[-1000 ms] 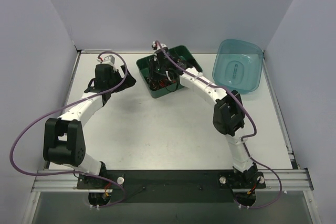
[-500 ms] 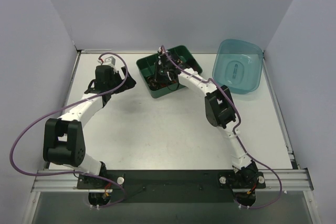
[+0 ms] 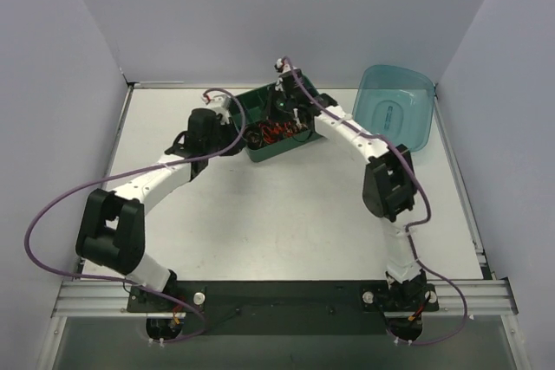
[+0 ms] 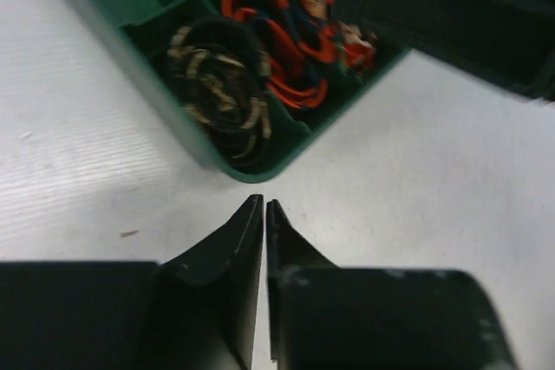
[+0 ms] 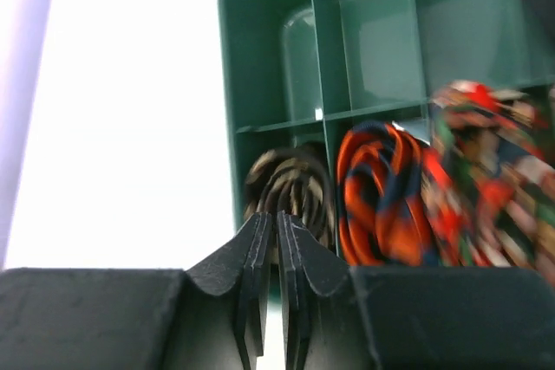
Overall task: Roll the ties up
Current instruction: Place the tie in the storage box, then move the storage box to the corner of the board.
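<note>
In one tray (image 5: 260,58), several rolled ties (image 5: 381,197)

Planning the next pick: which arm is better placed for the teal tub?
Probably right: the right end effector is over the green tray beside the teal tub; the left end effector is left of the tray.

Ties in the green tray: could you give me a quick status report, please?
Left gripper shut, empty, just outside the tray corner. Right gripper shut, empty, near the gold-patterned coil. Rolled ties sit in tray compartments. Nothing in the way.
</note>
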You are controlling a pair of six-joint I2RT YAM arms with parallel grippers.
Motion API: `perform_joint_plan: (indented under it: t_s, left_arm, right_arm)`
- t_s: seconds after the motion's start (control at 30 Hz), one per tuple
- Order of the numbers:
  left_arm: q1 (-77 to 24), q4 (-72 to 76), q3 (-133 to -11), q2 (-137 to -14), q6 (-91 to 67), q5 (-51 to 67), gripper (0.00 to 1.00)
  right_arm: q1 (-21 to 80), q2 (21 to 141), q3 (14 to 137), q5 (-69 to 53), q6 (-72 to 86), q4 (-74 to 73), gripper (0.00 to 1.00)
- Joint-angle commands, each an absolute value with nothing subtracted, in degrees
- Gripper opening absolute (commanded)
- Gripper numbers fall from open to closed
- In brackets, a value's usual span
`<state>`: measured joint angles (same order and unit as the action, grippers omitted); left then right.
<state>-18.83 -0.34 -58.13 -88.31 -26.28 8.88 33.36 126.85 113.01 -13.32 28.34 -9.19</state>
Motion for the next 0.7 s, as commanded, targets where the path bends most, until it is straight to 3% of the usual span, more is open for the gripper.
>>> perform_joint_plan:
  t_s: [0.0,0.17,0.3,0.67]
  left_arm:
    - [-26.2,5.0,-60.6,-90.1,-23.6,12.1,0.00]
    - [-31.4,5.8,-61.9,-97.3,-21.5,11.8,0.00]
    - [-31.6,5.4,-65.1,-104.1,-21.9,12.8,0.00]
    - [-27.3,-2.5,-76.6,-115.5,-20.6,-2.4,0.00]
  right_arm:
    - [30.7,110.6,101.6,-13.1,28.6,-3.1,0.13]
    - [26.2,102.8,90.9,-12.9,29.0,-1.1,0.17]
    - [22.9,98.9,85.3,-13.3,28.8,-1.1,0.28]
    - [19.0,93.3,77.4,-13.1,27.6,-1.7,0.39]
